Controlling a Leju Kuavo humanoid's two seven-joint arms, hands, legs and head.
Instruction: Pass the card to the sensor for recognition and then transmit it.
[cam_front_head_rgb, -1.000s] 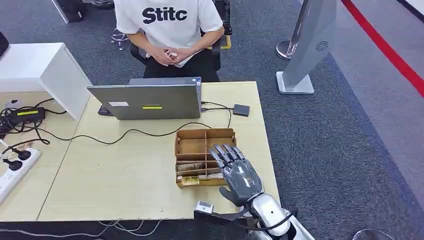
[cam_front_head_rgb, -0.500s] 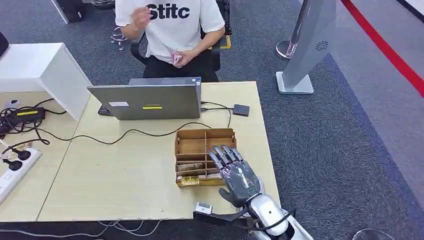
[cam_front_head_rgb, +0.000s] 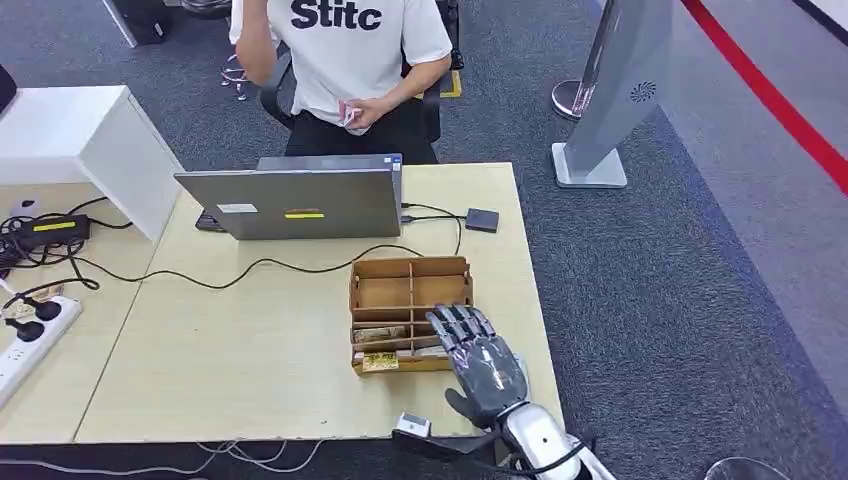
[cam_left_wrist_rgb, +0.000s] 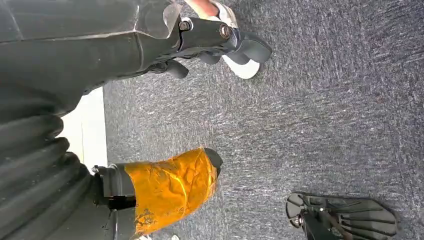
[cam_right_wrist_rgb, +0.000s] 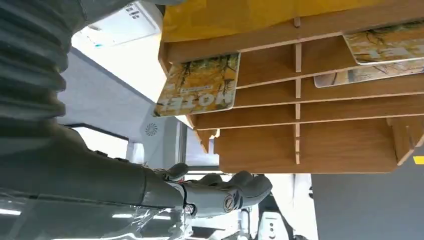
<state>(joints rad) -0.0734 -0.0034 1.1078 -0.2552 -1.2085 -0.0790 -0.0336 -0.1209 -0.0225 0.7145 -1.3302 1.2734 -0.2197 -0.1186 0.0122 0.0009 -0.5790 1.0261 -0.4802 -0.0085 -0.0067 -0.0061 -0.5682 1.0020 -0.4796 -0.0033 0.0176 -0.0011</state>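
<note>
**Right hand draws back over the card tray**

The wooden tray (cam_front_head_rgb: 408, 283) holds cards (cam_front_head_rgb: 380, 335) in its near slots; far compartments look bare. The right hand (cam_front_head_rgb: 480, 362) hovers over the tray's near right corner, fingers extended, holding nothing. Since a second ago it has pulled back toward the table edge. The black sensor (cam_front_head_rgb: 482, 220) lies beyond.

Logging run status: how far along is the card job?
Nothing looks done yet. The right hand hovers open at the wooden card rack, holding nothing; cards sit in its slots. Left to do: grasp a card, present it to the small black sensor by the laptop, then hand it on.
</note>
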